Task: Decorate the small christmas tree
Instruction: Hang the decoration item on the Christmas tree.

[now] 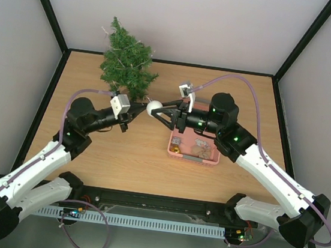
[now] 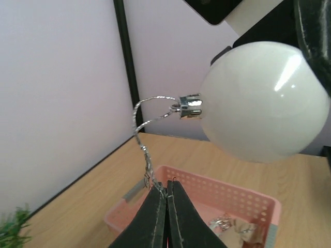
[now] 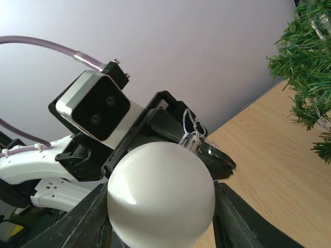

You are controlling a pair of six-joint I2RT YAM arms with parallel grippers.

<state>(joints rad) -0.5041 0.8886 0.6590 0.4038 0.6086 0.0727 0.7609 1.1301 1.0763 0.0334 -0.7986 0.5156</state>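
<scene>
Pinched in the closed left hand (image 2: 166, 192) is the silver loop (image 2: 137, 121) of a white ball (image 2: 264, 101) gripped by the right hand (image 1: 157, 109), which should be opened slowly before the ball is carried to the small tree (image 1: 126, 62) at the far left of the bench (image 1: 118, 160).

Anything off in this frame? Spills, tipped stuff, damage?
Nothing stands out. The right hand holds the white bauble off the table; the left hand is shut on its silver loop. The small christmas tree stands upright, and the pink basket sits flat with its contents inside.
</scene>
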